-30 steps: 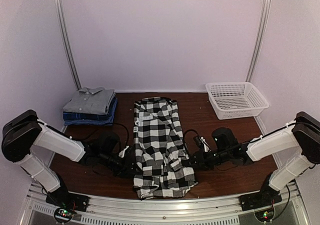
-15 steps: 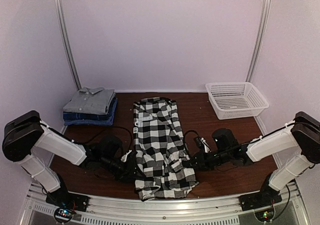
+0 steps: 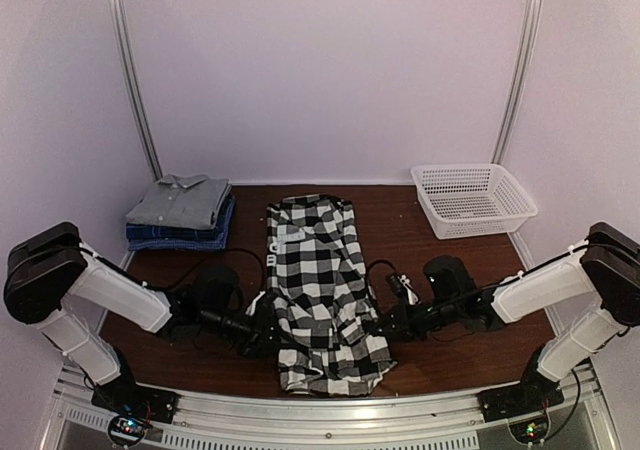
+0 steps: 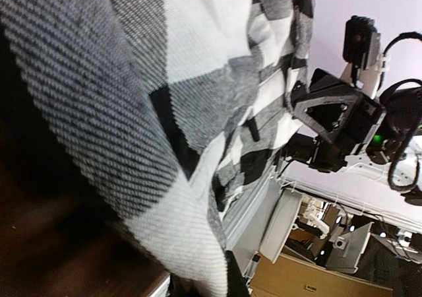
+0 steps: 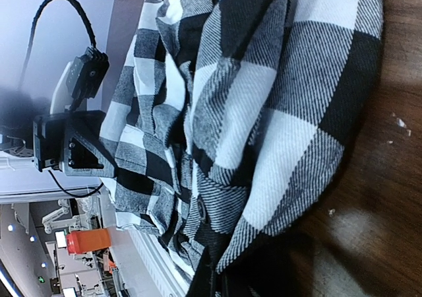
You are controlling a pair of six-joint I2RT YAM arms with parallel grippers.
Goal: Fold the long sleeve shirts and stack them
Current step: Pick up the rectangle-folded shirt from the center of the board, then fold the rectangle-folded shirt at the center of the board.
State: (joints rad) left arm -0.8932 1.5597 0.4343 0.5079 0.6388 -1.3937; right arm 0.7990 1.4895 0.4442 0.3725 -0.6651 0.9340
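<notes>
Top view first: the plaid shirt (image 3: 318, 280) lay flat down the middle of the table (image 3: 450, 280), collar end toward 12 o'clock and hem toward 6. The left gripper (image 3: 268, 332) sat at the shirt's 8 o'clock edge and the right gripper (image 3: 380, 326) at its 4 o'clock edge, both low on the wood and right up against the cloth. The fabric near the hem looked bunched between them. Out at 10 o'clock there was a folded pile, the grey shirt (image 3: 180, 200) on top of the denim shirts (image 3: 182, 236), and the white basket (image 3: 472, 200) was over at 2 o'clock, well apart from everything.

Left wrist view: pretty much all check cloth, super close. It narrowed down to a fold at about 6 o'clock, where the jaws were pressed together on it, though the fingers themselves were buried. The other arm's gripper showed past the cloth at 2 o'clock.

Right wrist view: same deal. The shirt filled the view from 12 down, gathered into a tight bunch at 6 o'clock, with the jaws closed on that edge. Bare wood ran along at 3 to 5 o'clock, and the left gripper poked in at 9 o'clock, touching the far side of the shirt.
</notes>
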